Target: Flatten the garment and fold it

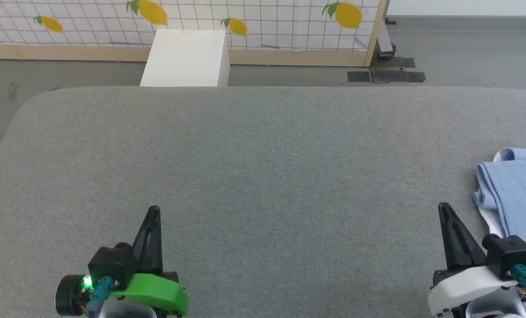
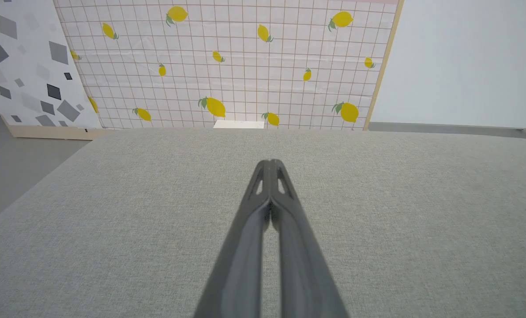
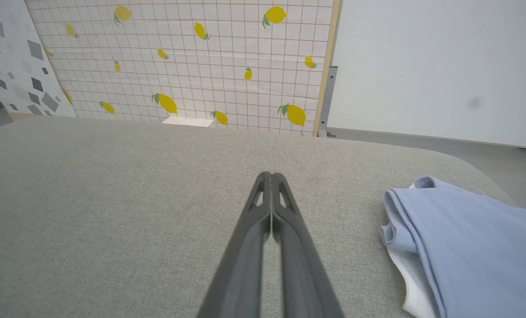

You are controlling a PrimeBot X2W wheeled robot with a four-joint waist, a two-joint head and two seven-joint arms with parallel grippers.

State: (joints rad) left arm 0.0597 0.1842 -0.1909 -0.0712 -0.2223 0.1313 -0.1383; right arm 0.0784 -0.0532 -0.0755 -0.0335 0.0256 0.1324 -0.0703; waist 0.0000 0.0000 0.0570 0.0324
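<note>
Both of my grippers hover well above the near edge of the grey padded table, and neither holds anything. The left gripper has its fingers pressed together, and the right gripper is closed tight as well. Just right of the right gripper lies the garment, a bunched light blue heap with a white panel peeking from beneath, at the table's right edge and partly out of the head view. I judge flattening has not begun. Next I need to spread the right fingers, pinch an edge of the shirt, and draw it toward the middle, where both arms can reach it.
</note>
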